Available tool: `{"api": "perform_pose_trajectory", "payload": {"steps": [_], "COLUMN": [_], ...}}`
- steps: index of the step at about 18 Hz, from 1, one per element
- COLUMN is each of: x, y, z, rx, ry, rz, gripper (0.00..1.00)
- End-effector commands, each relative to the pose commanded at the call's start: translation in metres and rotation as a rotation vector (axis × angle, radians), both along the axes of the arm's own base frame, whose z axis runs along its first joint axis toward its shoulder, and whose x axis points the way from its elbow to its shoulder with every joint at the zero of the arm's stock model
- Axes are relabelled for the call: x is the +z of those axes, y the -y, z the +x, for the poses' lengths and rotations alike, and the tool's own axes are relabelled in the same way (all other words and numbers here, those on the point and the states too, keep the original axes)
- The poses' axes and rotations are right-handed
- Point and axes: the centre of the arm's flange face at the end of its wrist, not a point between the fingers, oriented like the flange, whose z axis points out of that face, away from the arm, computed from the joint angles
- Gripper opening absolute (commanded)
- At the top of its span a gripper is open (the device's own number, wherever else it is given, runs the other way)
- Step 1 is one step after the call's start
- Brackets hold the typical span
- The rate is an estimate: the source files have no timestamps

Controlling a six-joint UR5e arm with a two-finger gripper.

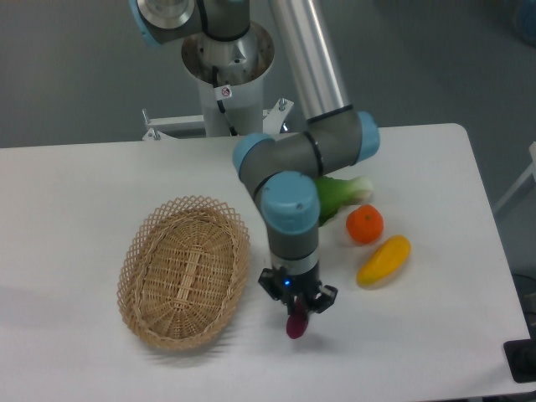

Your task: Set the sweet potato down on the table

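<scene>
Nearest the camera, my tool points straight down over the front part of the white tabletop, its two fingers clamped on the sweet potato, a small magenta-purple tuber that hangs from the fingertips with its lower end close to the surface; I cannot tell whether it touches. A blue light glows on the tool's body just above the fingers. To the left of my tool, near but apart from it, an oval woven wicker basket lies flat on the tabletop. To the right, well apart from my tool, a yellow-orange oblong fruit lies at a slant, and just behind it sits a round orange. Further back, a green leafy vegetable with a pale stalk lies beside the orange, partly hidden behind my grey forearm and its blue-capped wrist joint. My arm rises from there to the silver base column at the far edge of the tabletop, in front of a grey wall.
</scene>
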Motion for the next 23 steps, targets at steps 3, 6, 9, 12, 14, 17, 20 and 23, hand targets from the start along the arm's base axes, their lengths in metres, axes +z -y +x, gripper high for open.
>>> {"api": "perform_pose_trajectory", "payload": {"steps": [3, 6, 9, 12, 14, 17, 20, 23], "x": [-0.002, -0.003, -0.003, 0.000, 0.006, 0.019, 0.042, 0.062], "y": [0.000, -0.001, -0.001, -0.001, -0.001, -0.001, -0.001, 0.004], "z": [0.000, 0.000, 0.001, 0.000, 0.000, 0.001, 0.000, -0.004], "rx": [-0.002, -0.005, -0.005, -0.003, -0.006, -0.002, 0.001, 0.009], "ry": [0.000, 0.000, 0.001, -0.001, -0.010, -0.024, -0.047, -0.069], "rz": [0.000, -0.001, -0.002, 0.003, 0.009, 0.026, 0.055, 0.074], "gripper": [0.30, 0.30, 0.32, 0.52, 1.00, 1.00, 1.00, 1.00]}}
